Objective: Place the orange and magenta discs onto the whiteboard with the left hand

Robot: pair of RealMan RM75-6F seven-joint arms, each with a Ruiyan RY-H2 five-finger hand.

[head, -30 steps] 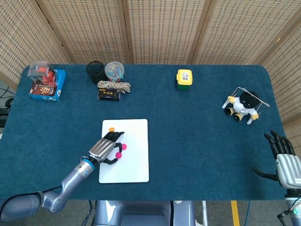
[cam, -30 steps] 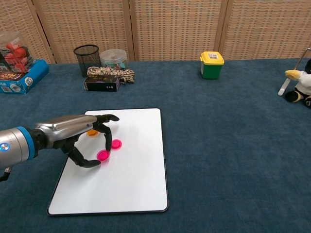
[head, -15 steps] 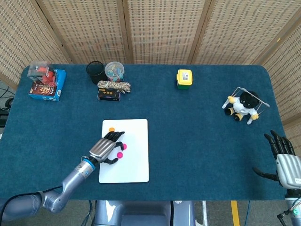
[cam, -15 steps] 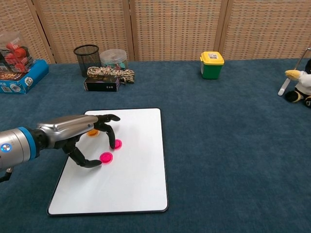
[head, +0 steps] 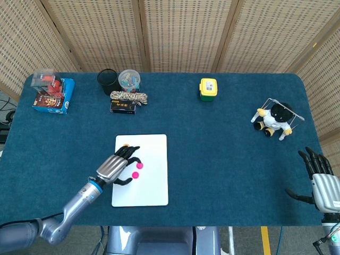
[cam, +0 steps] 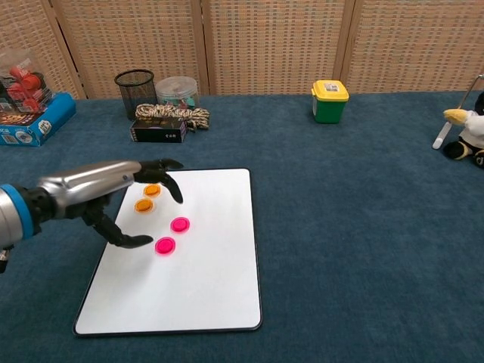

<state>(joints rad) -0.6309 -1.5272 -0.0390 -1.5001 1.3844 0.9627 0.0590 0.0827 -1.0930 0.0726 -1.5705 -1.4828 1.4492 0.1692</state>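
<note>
The whiteboard (cam: 208, 280) (head: 154, 186) lies flat on the blue table. On its upper left part sit two orange discs (cam: 152, 190) (cam: 144, 205) and two magenta discs (cam: 180, 224) (cam: 165, 246). In the head view both magenta discs show beside my left hand. My left hand (cam: 113, 189) (head: 118, 166) hovers above the board's left edge, fingers spread, holding nothing. The orange discs lie just under its fingertips (cam: 175, 193). My right hand (head: 319, 178) hangs open at the table's right front edge, far from the board.
At the back stand a black mesh cup (cam: 135, 89), a clear jar (cam: 177, 91), a rope coil on a black box (cam: 162, 123) and a yellow-green box (cam: 330, 101). Blue boxes (cam: 30, 113) sit far left, a penguin toy (head: 275, 120) far right.
My left hand has lifted and drawn back to the left off the discs, uncovering both orange discs. The magenta discs stay on the board. The right hand has not moved.
</note>
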